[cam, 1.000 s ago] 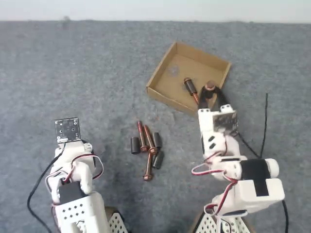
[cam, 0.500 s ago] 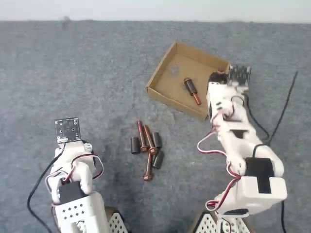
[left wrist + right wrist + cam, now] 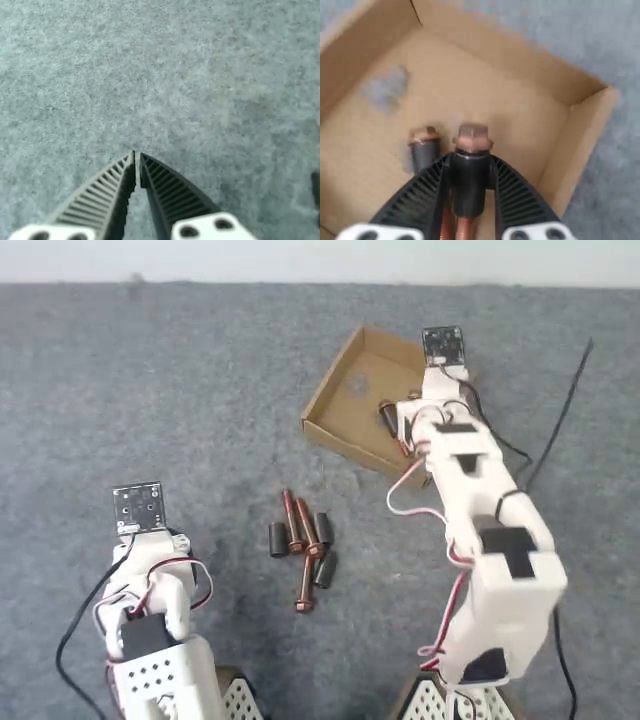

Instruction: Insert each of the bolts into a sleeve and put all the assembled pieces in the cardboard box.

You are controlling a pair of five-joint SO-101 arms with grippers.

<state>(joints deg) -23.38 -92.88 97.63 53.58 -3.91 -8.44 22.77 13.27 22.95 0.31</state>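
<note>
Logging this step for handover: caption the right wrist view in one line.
Right gripper shut on a sleeved bolt over the cardboard box, beside another sleeved bolt lying inside.

No text, label or number can be read anywhere.

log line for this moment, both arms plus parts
right gripper: shut on sleeved bolt over cardboard box | left gripper: shut, above carpet | in box: one assembled piece | loose bolts, sleeves between arms

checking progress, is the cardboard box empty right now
No, a sleeved bolt lies on the floor of the cardboard box, while the right gripper holds a second sleeved bolt.
</note>
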